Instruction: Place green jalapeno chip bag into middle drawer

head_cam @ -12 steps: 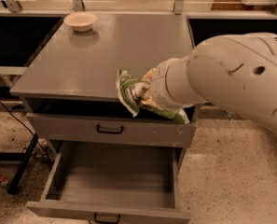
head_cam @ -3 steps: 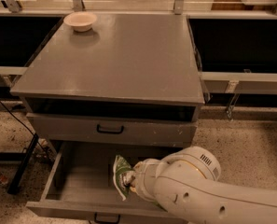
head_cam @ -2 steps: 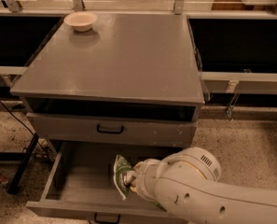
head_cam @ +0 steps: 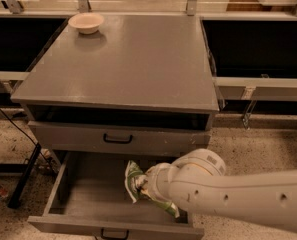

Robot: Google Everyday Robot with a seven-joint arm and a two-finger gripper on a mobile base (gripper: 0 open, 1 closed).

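Note:
The green jalapeno chip bag is bright green with a white panel and hangs over the right part of the open middle drawer. My gripper reaches in from the right, low inside the drawer, and is shut on the bag. The bulky white arm hides most of the gripper and the middle of the bag. I cannot tell whether the bag touches the drawer's grey floor.
A round beige bowl sits at the far left of the grey cabinet top. A shut drawer front with a black handle lies just above the open drawer. Black cables run over the speckled floor at the left.
Four seconds ago the bag was held at the cabinet top's front right edge. It has since come down into the open drawer. Over the last second the arm and the bag shifted slightly.

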